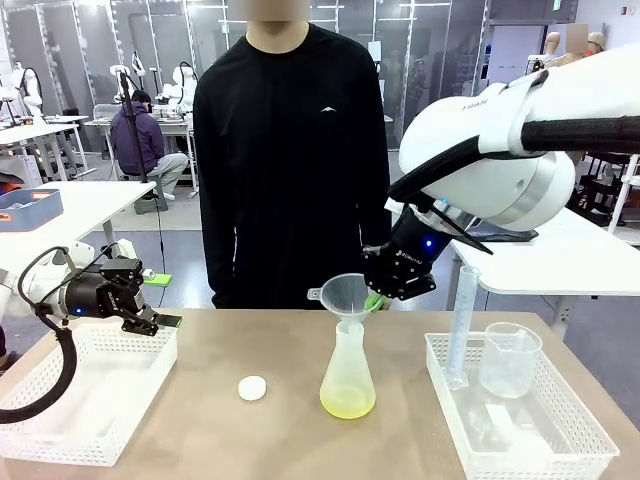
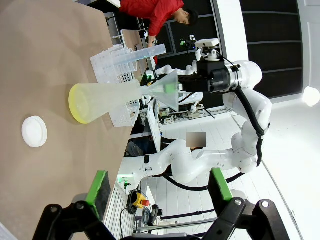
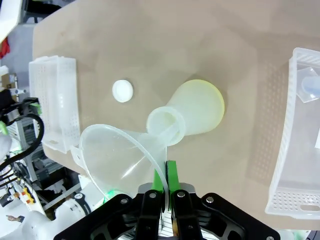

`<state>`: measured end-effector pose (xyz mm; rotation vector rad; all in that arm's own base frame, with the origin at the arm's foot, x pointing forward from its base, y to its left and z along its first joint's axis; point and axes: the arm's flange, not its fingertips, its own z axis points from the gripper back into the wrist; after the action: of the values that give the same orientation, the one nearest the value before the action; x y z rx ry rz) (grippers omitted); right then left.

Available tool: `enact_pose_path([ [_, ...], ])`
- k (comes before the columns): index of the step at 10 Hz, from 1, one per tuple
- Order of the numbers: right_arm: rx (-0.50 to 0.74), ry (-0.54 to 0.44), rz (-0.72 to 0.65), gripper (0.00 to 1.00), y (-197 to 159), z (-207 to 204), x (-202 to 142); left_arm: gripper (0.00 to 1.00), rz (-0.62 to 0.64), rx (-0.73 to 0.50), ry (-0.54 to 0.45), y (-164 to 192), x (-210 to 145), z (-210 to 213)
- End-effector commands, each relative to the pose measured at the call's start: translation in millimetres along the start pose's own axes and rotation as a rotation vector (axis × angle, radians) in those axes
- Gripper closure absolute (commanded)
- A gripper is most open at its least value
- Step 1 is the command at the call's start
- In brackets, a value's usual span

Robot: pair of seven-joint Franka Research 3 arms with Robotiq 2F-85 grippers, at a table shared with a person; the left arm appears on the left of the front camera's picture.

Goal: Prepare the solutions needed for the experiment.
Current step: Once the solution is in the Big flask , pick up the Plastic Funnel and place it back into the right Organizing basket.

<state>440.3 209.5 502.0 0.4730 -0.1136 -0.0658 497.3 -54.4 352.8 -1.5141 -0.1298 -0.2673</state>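
- The right end effector (image 1: 378, 298) comes in from the right side above the middle of the counter (image 1: 250, 340). Its two green pads (image 3: 171, 176) are pressed together on the rim of a clear plastic funnel (image 1: 345, 293) — the jaws are almost fully closed, with only the thin wall between them.
- The funnel stands over a conical flask (image 1: 348, 360), and its spout meets the mouth of the flask. How deep the spout goes into the neck, I cannot tell.
- The solution (image 1: 348, 403) is a shallow pale yellow-green layer at the bottom of this flask, which stands upright near the middle of the counter.
- A small white round cap (image 1: 252, 388) lies flat on the counter to the left of the flask, apart from it.
- The left end effector (image 2: 160, 187) is over the white basket (image 1: 60, 440) on the left side — its fingers stand wide apart and have nothing between them.
- In the white basket on the right (image 1: 590, 425) stand a tall graduated cylinder (image 1: 462, 325) and a clear beaker (image 1: 508, 358), close beside each other.
- A person in a black top (image 1: 290, 150) stands at the far side of the counter, behind the funnel.
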Motion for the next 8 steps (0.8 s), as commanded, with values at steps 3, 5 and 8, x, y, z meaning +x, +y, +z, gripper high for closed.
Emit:
enact_pose_path([
  [3,0.139,-0.025,0.038,1.0,16.2,33.3,-17.1,0.0,-0.001,0.002,0.001,-1.5,0.5,-0.3],
  [5,0.138,-0.059,0.049,1.0,22.9,60.9,-34.3,0.0,-0.001,0.002,0.001,-1.5,0.5,-0.3],
  [8,0.145,-0.123,0.082,1.0,26.4,92.0,-48.1,0.0,-0.001,0.002,0.001,-1.5,0.5,-0.3],
])
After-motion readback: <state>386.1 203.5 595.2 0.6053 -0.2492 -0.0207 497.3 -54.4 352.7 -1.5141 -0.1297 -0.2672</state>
